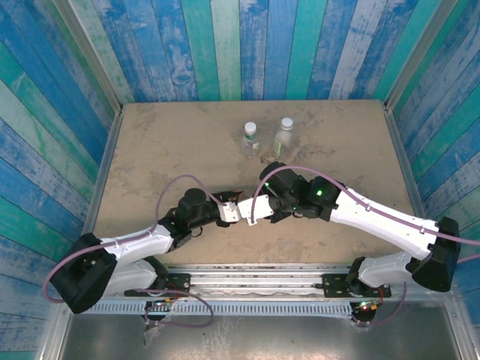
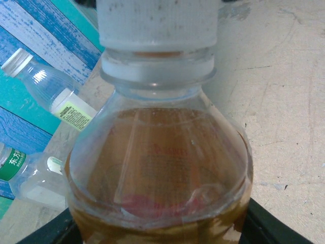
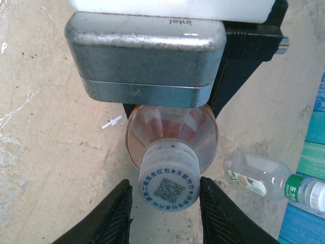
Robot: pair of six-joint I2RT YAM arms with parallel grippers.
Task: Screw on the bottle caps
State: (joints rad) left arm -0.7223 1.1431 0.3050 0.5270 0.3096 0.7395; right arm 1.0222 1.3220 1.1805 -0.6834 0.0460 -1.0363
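While the left gripper [image 2: 160,235] clamps the amber bottle [image 2: 160,173] by its body, dark jaws pressing in at the lower corners of the left wrist view, the bottle's neck points across at the right gripper [image 3: 165,183]. Seen from overhead, the two arms meet at the centre of the tabletop [image 1: 150,142], with the bottle between them.

The white cap [image 3: 169,189], printed with a square code, already sits on the neck. The right jaws flank it narrowly without clamping. A sliver of tabletop shows between the cap and the jaw at lower left of the right wrist view, while the other jaw lies against the cap or just beside it. In the left wrist view a thin amber line shows between the cap's skirt and the neck ring, so the cap looks not fully seated.

The step in hand appears to be threading this cap down. Next, the right jaws need to close squarely on the cap's rim and turn it in the tightening direction, while the left grip keeps the bottle from spinning along.

In the upper middle of the overhead frame, the clear bottle with the green label [image 1: 250,139] and the second clear bottle [image 1: 284,135] stand upright side by side, well apart from the grippers. Each appears to carry a white top.
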